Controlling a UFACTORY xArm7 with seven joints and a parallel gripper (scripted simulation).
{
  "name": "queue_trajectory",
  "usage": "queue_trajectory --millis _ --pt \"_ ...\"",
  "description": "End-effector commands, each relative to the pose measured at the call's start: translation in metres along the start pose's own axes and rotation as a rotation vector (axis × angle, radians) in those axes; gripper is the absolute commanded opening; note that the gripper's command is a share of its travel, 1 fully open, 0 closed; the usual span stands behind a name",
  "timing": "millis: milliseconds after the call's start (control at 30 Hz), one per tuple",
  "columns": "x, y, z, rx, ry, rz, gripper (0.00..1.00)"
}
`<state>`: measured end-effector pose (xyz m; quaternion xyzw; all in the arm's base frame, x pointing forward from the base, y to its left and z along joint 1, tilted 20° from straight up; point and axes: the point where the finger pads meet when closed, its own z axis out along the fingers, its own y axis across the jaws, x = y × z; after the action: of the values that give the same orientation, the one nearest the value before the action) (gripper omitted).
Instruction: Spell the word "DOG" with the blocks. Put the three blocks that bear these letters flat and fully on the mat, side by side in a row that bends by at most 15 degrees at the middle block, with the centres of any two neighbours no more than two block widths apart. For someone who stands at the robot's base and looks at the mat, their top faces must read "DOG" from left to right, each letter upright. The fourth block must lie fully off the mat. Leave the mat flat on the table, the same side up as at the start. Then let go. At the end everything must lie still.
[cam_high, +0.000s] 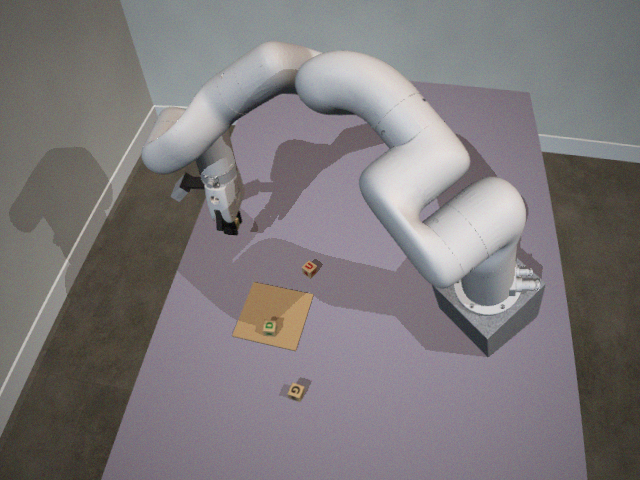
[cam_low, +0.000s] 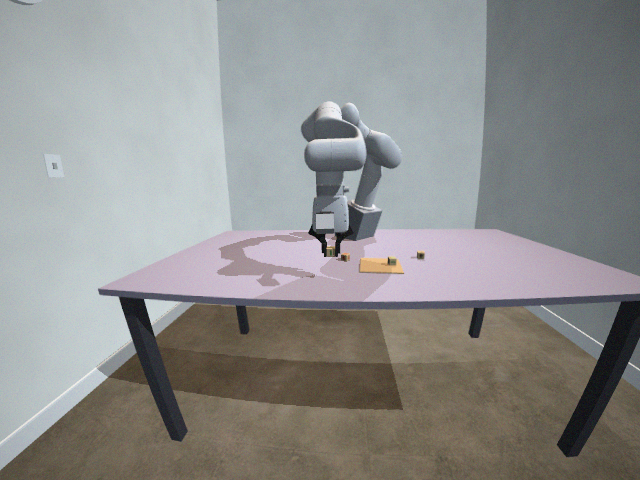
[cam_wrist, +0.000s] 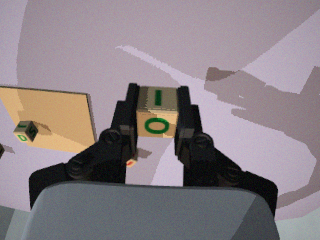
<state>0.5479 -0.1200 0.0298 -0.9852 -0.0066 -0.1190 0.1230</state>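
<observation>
Held the O block (cam_high: 237, 222) (cam_low: 330, 252) (cam_wrist: 157, 125) aloft in the clamped gripper (cam_high: 230, 227) (cam_low: 330, 252) (cam_wrist: 157, 100), left of the mat (cam_high: 279, 304) (cam_low: 372, 266) (cam_wrist: 60, 120) in the exterior view; next needed carrying right, beside the D block (cam_high: 269, 327) (cam_low: 391, 261) (cam_wrist: 25, 131).

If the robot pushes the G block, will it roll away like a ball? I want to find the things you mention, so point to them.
Probably not: the G block (cam_high: 295, 391) (cam_low: 420, 255) has flat sides, so it would likely slide. A high push might tip it over an edge. It looks wooden, so it's probably stiff.

Green O on a tan block (cam_high: 236, 223) (cam_low: 329, 252) (cam_wrist: 157, 123); green D, black G and red U on similar tan blocks; plain orange-tan mat (cam_high: 286, 310) (cam_low: 373, 266) (cam_wrist: 60, 117); pale purple tabletop (cam_high: 413, 413) (cam_low: 258, 289) (cam_wrist: 100, 30).
</observation>
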Motion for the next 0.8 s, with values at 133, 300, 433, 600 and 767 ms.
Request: queue_trajectory --millis 133,300,433,600,767 --pt "0.0 0.0 -0.025 0.0 0.003 0.001 0.21" --pt "0.0 0.0 -0.025 0.0 0.003 0.001 0.21" --pt "0.0 0.0 -0.025 0.0 0.003 -0.001 0.21" --pt "-0.002 -0.009 -0.026 0.001 0.003 -0.079 0.21" --pt "-0.011 -0.033 -0.027 0.003 0.005 -0.286 0.21"
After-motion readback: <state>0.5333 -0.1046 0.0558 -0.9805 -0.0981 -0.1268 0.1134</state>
